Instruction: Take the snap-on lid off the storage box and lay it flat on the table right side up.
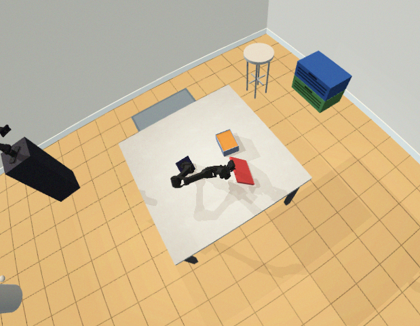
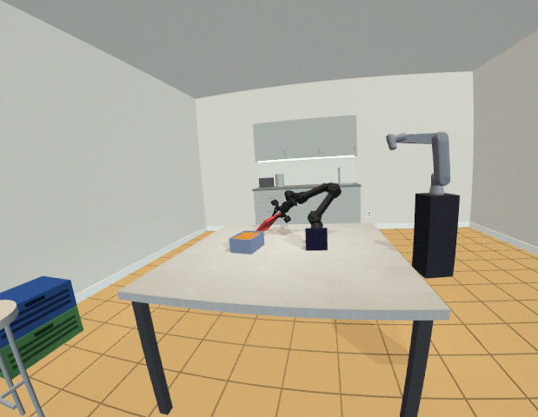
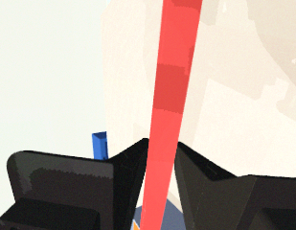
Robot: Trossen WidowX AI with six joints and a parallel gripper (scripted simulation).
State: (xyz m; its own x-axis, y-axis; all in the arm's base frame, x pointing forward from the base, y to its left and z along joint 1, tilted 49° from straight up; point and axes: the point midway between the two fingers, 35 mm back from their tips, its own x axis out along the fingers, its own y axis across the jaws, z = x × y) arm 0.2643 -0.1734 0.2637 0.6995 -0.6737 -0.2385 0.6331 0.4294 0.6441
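Observation:
The red lid (image 1: 243, 171) (image 2: 267, 222) (image 3: 170, 81) is off the box and held by one edge. It is tilted steeply, with its far edge low; I cannot tell whether that edge touches the table (image 1: 161, 224) (image 2: 282, 274). My gripper (image 1: 233, 167) (image 2: 279, 213) (image 3: 161, 145) is shut on the lid's edge, with a finger on each side of it. The storage box (image 1: 231, 151) (image 2: 246, 245) (image 3: 173, 216) has blue-grey walls and orange inside. It stands upright and open on the table, beside the lid. Which face of the lid is the right side is unclear.
The arm's dark base block (image 1: 182, 162) (image 2: 316, 239) stands on the table. Beyond the table are a round stool (image 1: 258, 53) (image 2: 0, 312) and stacked blue and green crates (image 1: 320, 75) (image 2: 39, 301). Another arm (image 2: 441, 156) stands on a dark pedestal (image 2: 435, 235) away from the table.

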